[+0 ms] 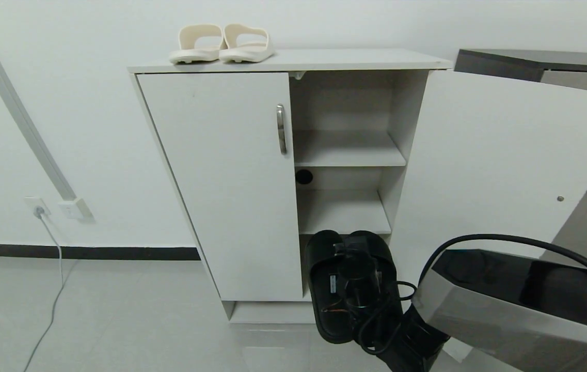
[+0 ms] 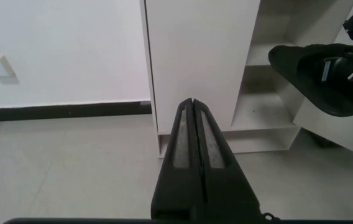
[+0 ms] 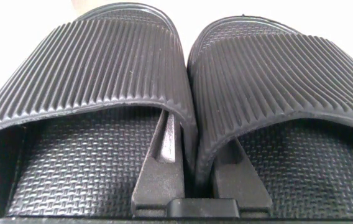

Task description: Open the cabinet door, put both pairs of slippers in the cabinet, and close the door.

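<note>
**A:** Why are the black slippers (image 1: 324, 279) carried as one?

**B:** The right claw (image 1: 360, 279) has a finger inside each and is closed down on the two inner walls between them, so the pair is gripped as one. It hangs at the mouth of the cabinet's (image 1: 350, 58) bottom bay, just beside the open right door (image 1: 489, 155).

**A:** And the left claw (image 2: 192, 143)?

**B:** Its fingers are pressed together with nothing between them. It sits low in front of the closed left door (image 1: 221, 181) (parked out of the way, I'd judge).

**A:** What's in the cabinet?

**B:** The open half shows an upper shelf (image 1: 347, 150) and a lower shelf (image 1: 342, 212), and neither pair is on them. The beige slippers (image 1: 221, 44) sit side by side on the cabinet top, near its front left corner.

**A:** So how far along is it?

**B:** The door is open and the first pair is nearly in. I'd expect the black pair to be set down inside and let go. The beige pair and the door are not yet done.
</note>
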### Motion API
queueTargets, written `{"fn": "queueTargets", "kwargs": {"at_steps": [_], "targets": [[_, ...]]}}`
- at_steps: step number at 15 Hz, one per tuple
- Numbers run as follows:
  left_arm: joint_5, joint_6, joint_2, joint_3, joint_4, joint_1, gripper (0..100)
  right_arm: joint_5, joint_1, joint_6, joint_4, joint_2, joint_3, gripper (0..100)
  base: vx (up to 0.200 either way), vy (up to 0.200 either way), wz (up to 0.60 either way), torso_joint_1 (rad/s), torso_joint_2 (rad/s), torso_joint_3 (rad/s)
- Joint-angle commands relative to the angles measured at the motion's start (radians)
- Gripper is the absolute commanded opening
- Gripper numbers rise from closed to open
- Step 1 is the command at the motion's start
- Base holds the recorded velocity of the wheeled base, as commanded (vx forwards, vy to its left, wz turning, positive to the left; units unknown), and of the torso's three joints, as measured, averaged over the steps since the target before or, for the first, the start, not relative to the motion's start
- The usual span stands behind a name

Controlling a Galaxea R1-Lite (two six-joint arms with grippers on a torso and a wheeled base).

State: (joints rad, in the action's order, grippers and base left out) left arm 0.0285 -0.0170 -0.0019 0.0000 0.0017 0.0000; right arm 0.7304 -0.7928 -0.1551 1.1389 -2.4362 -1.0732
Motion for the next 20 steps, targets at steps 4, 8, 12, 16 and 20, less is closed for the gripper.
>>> {"fn": "queueTargets", "kwargs": {"at_steps": [4, 8, 12, 16, 20], "targets": [[0.001, 0.0, 0.002, 0.0, 0.0, 0.0, 0, 0.0, 0.001, 0.0, -0.001, -0.009, -0.001, 0, 0.0, 0.0, 0.0, 0.004, 0.0, -0.178], [0.001, 0.0, 0.002, 0.0, 0.0, 0.0, 0, 0.0, 0.0, 0.0, -0.001, -0.021, -0.008, 0, 0.0, 0.0, 0.0, 0.001, 0.0, -0.199], [-0.001, 0.0, 0.002, 0.0, 0.0, 0.0, 0, 0.004, 0.001, 0.002, 0.001, -0.053, -0.021, 0, 0.0, 0.0, 0.0, 0.005, 0.0, -0.199], [0.001, 0.0, 0.002, 0.0, 0.0, 0.002, 0, 0.009, 0.01, 0.101, 0.18, -0.083, -0.027, 0, 0.0, 0.0, 0.0, 0.002, 0.0, -0.194], [-0.001, 0.0, 0.002, 0.0, 0.0, 0.0, 0, 0.003, 0.021, 0.289, 0.424, -0.083, -0.019, 0, 0.0, 0.0, 0.0, 0.005, 0.0, -0.093]]}}
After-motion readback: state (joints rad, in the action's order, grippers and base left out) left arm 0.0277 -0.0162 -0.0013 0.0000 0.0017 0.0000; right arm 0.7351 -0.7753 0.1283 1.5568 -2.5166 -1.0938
